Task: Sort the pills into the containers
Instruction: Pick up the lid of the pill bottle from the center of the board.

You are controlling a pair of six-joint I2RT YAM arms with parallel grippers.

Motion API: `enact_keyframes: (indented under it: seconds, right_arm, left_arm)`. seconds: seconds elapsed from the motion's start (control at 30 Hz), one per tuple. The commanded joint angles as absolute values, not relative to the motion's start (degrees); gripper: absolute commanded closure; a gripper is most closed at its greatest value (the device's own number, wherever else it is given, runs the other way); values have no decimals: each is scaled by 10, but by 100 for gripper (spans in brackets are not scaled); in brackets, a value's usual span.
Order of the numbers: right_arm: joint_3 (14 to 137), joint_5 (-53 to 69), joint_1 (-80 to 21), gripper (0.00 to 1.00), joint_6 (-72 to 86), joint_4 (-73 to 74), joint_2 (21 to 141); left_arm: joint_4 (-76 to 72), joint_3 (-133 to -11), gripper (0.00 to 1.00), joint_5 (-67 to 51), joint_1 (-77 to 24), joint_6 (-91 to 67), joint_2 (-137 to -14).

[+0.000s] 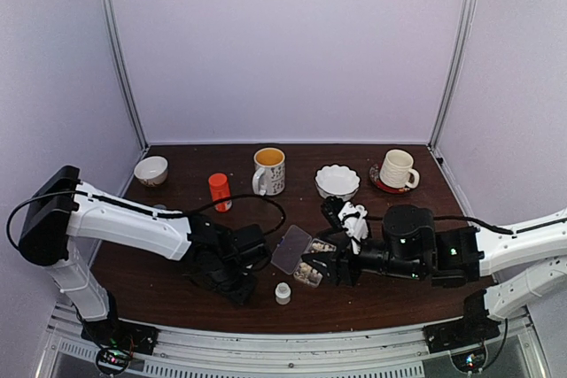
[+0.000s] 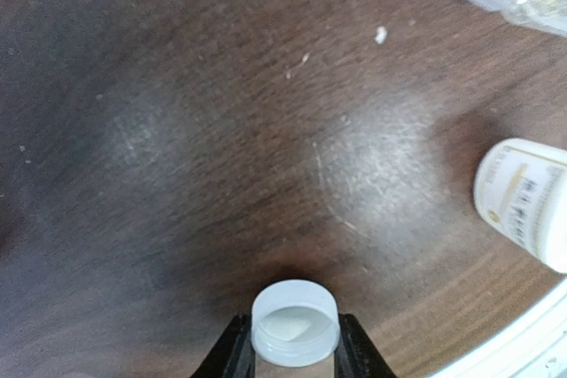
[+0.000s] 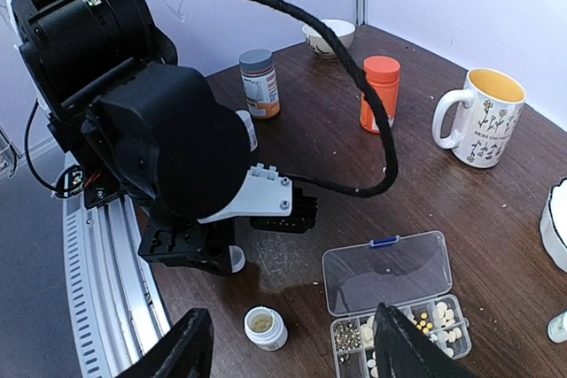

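**Left jaws on a cap, right jaws wide over the pill box**

In the left wrist view, bottom centre, the left gripper (image 2: 295,335) has its jaws pressed against both sides of a small white cap (image 2: 295,321) that sits on the dark wooden bench (image 2: 177,174). A white bottle (image 2: 524,205) shows at the right edge, and one pale speck (image 2: 381,34) lies on the wood near the top.

The right gripper (image 3: 297,350) has its jaws well apart at the bottom of its own view, with nothing between them. Just above them, lower right, sits the clear organizer box (image 3: 443,300), its lid (image 3: 387,270) folded open. The pills (image 3: 436,318), whitish and tan, lie in its compartments. A small open white bottle (image 3: 264,327) stands just left of the box.

Seen from above, the box is at centre frame between the two grippers. An orange bottle (image 1: 219,190) and a mug (image 1: 268,170) stand further up the frame.
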State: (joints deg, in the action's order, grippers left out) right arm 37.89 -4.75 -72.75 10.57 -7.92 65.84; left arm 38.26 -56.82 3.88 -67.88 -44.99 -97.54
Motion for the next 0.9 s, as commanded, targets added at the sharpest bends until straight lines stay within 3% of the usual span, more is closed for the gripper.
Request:
enact_keyframes:
  seconds: [0.0, 0.23, 0.37, 0.67, 0.87]
  right_arm:
    - [377, -38, -727, 36, 114, -83, 640]
    - [414, -45, -760, 38, 89, -84, 620]
    - [416, -98, -813, 29, -47, -125, 602]
    - [460, -80, -829, 29, -221, -183, 613]
    - [509, -61, -830, 31, -255, -188, 654]
  left_arm:
    - [392, -579, 69, 34, -667, -440, -909]
    - [269, -535, 69, -105, -624, -461, -747]
    - [217, -532, 67, -168, -605, -491, -673]
    - [39, -528, 67, -347, -602, -592, -624]
    - [-52, -509, 67, -380, -602, -641, -609]
